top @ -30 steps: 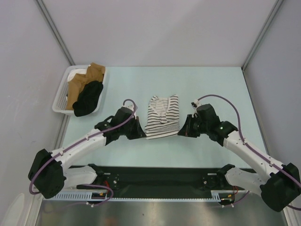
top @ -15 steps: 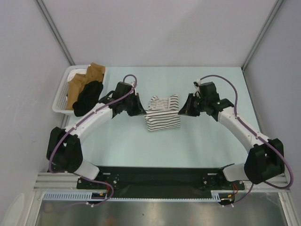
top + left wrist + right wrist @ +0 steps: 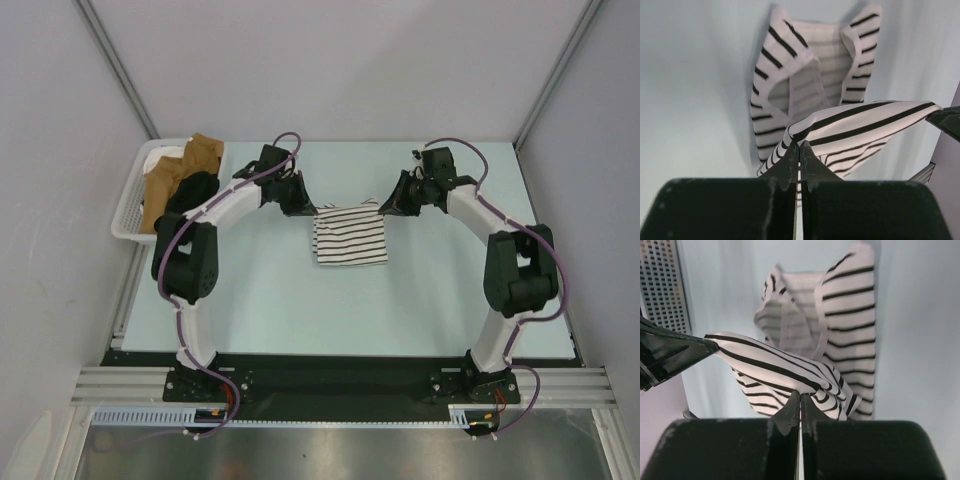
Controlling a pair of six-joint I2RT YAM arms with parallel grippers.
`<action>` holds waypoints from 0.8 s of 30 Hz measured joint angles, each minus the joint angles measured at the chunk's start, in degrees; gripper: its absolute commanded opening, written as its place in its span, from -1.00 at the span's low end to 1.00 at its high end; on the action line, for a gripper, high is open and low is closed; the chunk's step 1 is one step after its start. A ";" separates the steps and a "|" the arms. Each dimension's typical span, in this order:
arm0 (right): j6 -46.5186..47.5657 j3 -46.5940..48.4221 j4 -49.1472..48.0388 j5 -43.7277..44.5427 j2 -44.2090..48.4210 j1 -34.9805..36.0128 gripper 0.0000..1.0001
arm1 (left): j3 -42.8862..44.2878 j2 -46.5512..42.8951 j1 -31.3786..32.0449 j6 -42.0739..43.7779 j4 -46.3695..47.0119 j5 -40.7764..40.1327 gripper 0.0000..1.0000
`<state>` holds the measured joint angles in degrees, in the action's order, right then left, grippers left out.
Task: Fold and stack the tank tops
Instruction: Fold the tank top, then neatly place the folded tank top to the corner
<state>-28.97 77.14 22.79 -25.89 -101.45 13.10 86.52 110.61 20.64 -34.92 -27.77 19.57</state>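
Left arm [image 3: 225,207] and right arm [image 3: 472,207] arch out over the surface [image 3: 300,320], fencing both flanks; left hand [image 3: 299,203] and right hand [image 3: 388,206], pinched shut, hold the striped top [image 3: 350,240] stretched between them, barring that gap; open room on the near side; basket [image 3: 128,218] sits just beside the left elbow; walls [image 3: 340,70] close in behind and on both sides.

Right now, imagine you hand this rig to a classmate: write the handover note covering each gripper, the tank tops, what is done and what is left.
Left gripper: shut on the striped tank top, one corner of its lifted edge.
Right gripper: shut on the other corner.
Striped top: mid-table, raised edge held above it.
Black tank top: bunched in the basket at the left with brown cloths.
Done: striped top partly folded.
Left: lay this fold down, fold the black one, stack.
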 measured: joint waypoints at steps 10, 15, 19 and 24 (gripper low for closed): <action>-2.38 17.42 -4.94 -1.57 -20.11 -3.63 0.50 | 15.28 17.44 -3.82 -1.92 1.73 1.95 0.58; -2.49 14.01 -8.59 -0.94 -20.55 -3.91 0.50 | 13.29 16.15 -4.90 -1.70 3.13 -0.50 0.72; -1.92 5.75 -10.84 -0.59 -16.70 -3.91 0.67 | 4.87 8.68 -4.66 -0.33 4.70 -2.40 0.72; -0.44 -5.31 -13.84 -2.64 -9.79 -3.74 0.53 | -5.55 -3.13 -2.21 0.92 9.18 -3.63 0.51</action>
<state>-29.41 71.83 8.95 -28.53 -111.24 9.37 80.97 107.48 18.44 -34.00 -18.59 15.94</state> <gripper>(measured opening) 0.845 0.828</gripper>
